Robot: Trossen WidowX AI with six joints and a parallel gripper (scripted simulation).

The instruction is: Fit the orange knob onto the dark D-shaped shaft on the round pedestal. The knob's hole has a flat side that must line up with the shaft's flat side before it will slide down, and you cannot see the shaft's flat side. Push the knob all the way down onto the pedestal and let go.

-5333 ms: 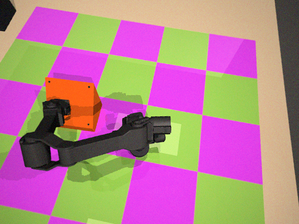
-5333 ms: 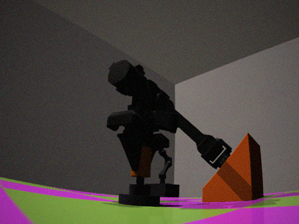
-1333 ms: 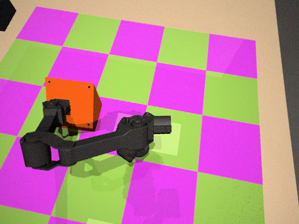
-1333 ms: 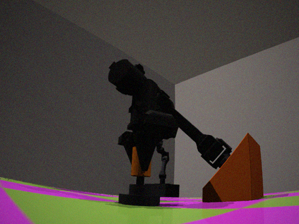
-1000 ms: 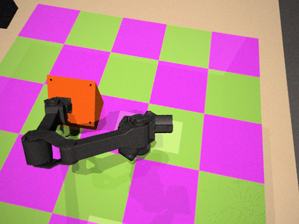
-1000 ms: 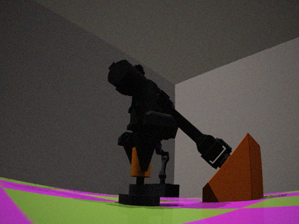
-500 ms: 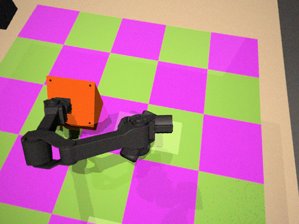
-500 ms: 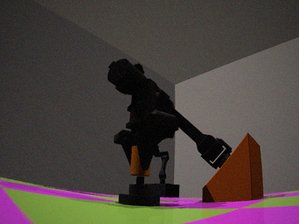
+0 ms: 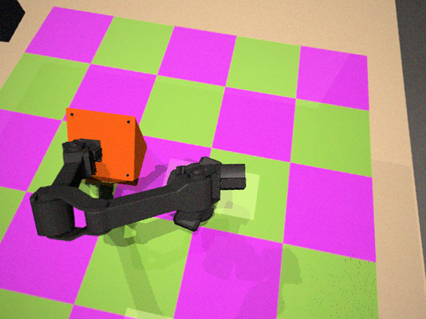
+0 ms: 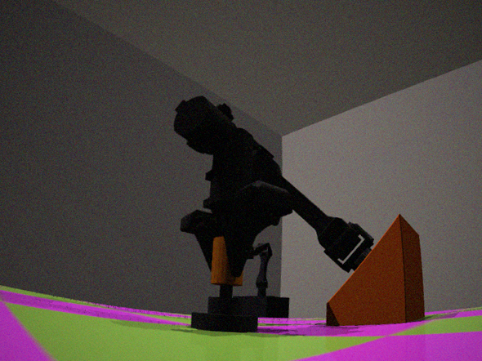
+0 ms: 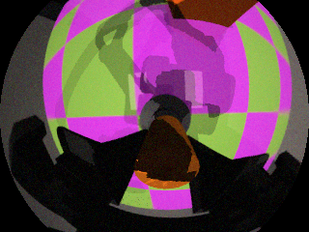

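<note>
The orange knob [image 10: 221,259] [image 11: 166,152] is upright between the two dark fingers of my gripper [image 10: 224,271] [image 11: 165,135], which is shut on it. In the exterior view the dark shaft [image 10: 225,291] shows as a short length between the knob's lower edge and the dark pedestal [image 10: 224,323] [image 11: 180,107]. The knob is in line above the pedestal and stands clear of it. Whether the shaft's tip is inside the hole is hidden, and so is the flat side. In the top view the arm hides the knob and pedestal.
A large orange wedge [image 9: 117,140] [image 10: 385,280] [image 11: 212,12] carries the arm's base. A dark block [image 10: 275,306] with a thin jointed post [image 10: 263,268] stands behind the pedestal in the exterior view. A black object [image 9: 1,12] is at the upper left in the top view.
</note>
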